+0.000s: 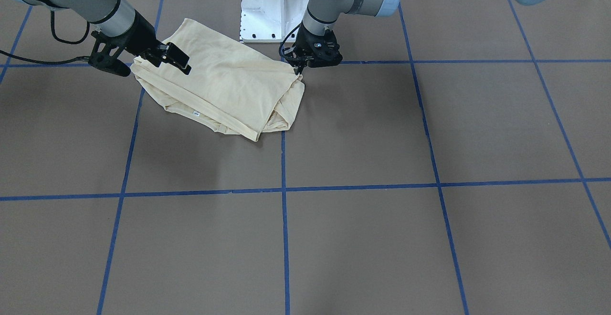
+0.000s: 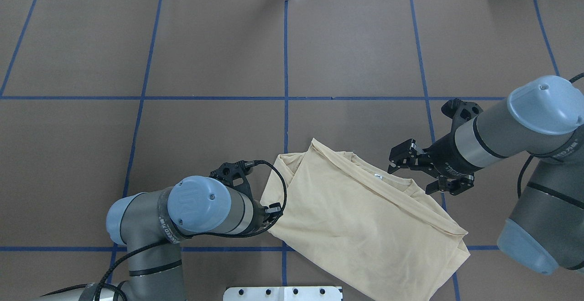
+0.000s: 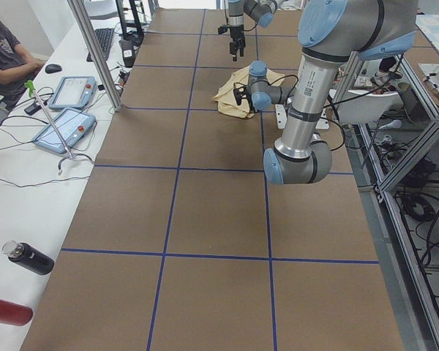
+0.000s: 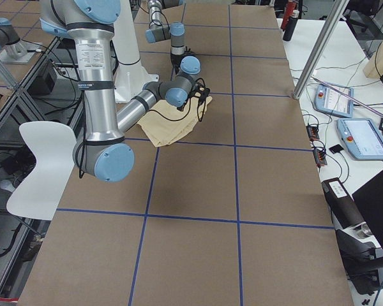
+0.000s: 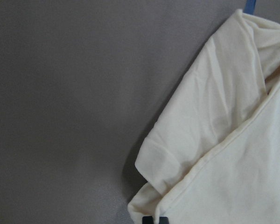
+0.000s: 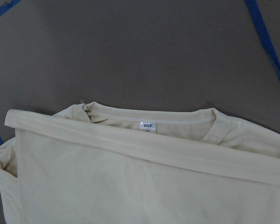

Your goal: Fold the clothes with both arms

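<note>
T-shirt point(image 2: 365, 228) folded, left tool point(image 1: 300, 69) pinching its edge, right tool point(image 2: 413, 178) spread open above

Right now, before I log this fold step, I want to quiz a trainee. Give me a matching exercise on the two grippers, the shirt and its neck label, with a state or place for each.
Things:
1. left gripper
2. right gripper
3. T-shirt
4. neck label

States or places:
A. open, beside the collar
B. folded, lying on the table
C. white, inside the collar
D. shut on the shirt's edge

Pairs: 1-D, 2-A, 3-B, 4-C.
</note>
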{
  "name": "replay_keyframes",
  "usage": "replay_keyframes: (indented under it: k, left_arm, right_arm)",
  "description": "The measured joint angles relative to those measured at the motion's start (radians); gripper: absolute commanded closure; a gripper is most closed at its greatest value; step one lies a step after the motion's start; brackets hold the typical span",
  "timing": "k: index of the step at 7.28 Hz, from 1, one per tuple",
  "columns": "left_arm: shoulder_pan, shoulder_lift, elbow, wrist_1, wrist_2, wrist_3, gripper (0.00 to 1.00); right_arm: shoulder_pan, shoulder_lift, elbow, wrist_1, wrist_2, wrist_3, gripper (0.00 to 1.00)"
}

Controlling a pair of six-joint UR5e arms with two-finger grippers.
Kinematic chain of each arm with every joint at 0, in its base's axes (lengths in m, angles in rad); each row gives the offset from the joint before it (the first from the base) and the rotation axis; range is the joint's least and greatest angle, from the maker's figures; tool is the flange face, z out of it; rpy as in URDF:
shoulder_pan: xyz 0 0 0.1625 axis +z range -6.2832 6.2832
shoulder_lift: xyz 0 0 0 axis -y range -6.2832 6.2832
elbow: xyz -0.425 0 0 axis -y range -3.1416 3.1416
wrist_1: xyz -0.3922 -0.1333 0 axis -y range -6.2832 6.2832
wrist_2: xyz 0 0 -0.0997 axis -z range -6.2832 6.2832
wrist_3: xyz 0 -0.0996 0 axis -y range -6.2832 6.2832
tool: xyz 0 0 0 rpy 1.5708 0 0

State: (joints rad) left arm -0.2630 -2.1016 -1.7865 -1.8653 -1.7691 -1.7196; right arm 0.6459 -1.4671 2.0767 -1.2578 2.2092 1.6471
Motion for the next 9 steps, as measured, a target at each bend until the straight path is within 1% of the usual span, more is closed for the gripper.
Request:
replay_keyframes:
  k: [2,6,7,8,9]
  left_arm:
    - [-0.029,0.002,-0.008,0.006,-0.003,0.0,1.0]
    - [-0.174,0.001,0.005,0.04,-0.003,0.013,1.0]
    - [-0.208,-0.008,0.026,0.028,-0.002,0.024,1.0]
    - [-0.237,-0.032,0.075,-0.007,0.004,0.045,1.0]
    - [-0.265,-0.074,0.159,-0.066,0.014,0.063,1.0]
  right_arm:
    - [0.0,0.0,-0.003,0.0,0.0,0.0,0.0]
    - [0.015,0.009,-0.008,0.001,0.0,-0.001,0.0]
    - [0.027,0.01,-0.009,0.002,0.0,-0.001,0.0]
    - [0.038,0.014,-0.009,0.003,-0.001,-0.001,0.0]
    - [0.046,0.02,-0.009,0.003,-0.001,-0.001,0.0]
